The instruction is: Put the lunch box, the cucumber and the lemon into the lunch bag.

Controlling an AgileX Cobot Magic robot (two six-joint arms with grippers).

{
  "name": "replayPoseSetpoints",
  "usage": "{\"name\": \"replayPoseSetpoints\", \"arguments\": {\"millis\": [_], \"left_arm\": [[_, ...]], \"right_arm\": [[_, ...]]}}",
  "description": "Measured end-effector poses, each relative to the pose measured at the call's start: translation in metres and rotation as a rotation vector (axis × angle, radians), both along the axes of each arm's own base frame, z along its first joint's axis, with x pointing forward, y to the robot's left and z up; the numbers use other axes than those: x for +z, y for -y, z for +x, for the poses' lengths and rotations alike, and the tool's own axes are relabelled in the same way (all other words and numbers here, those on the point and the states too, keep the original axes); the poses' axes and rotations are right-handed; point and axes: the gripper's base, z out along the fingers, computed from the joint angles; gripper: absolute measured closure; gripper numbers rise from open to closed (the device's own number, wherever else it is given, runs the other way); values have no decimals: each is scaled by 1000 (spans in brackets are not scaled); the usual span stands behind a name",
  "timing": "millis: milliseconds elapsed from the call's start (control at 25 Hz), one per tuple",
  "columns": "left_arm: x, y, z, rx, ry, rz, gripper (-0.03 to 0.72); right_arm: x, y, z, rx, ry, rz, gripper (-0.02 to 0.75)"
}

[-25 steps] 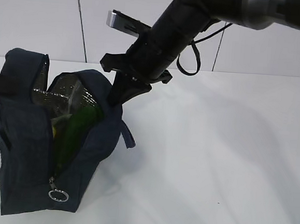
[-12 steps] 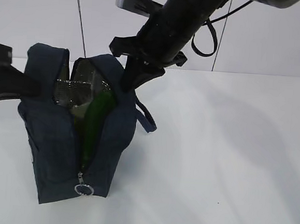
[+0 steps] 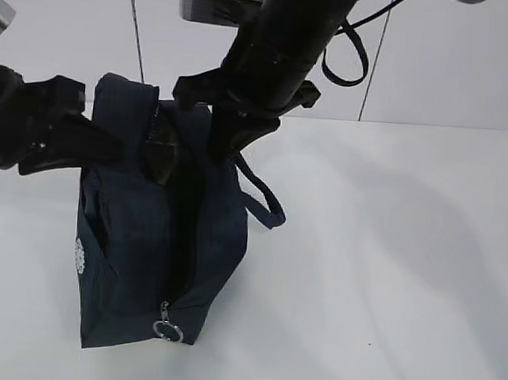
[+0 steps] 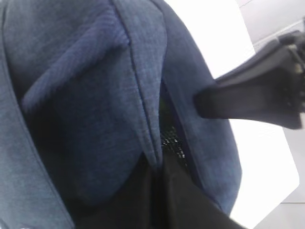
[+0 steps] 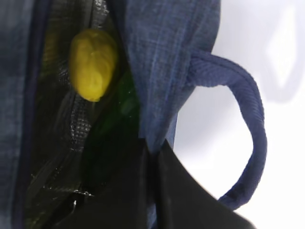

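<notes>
Two claws pinch the lunch bag [image 3: 158,235], lemon [image 5: 93,63] inside.

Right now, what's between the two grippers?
The lunch bag: the left gripper and right gripper each pinch one side of its mouth, clearest in the exterior view.

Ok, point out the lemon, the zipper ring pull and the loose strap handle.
lemon [image 5: 93,63], right wrist view, middle of its bumpy yellow skin.
zipper ring pull [image 3: 168,330], exterior view, on the metal ring at the bag's lower front.
strap handle [image 5: 251,114], right wrist view, outer bend of the loop.
</notes>
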Motion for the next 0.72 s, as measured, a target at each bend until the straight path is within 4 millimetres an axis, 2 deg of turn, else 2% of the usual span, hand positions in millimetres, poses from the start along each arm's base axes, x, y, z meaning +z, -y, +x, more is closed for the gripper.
{"name": "replayPoseSetpoints", "arguments": {"millis": [200,480,720], "left_arm": [[-2,0,2,11,-2,4,694],[-2,0,3,28,20,24,694],[-2,19,-3,-10,89,90,694]], "right_arm": [[6,8,-3,-41,41,-52,729],[2,17,-15,-96,94,-26,729],[-2,28,-29,-127,137,-2,729]]}}
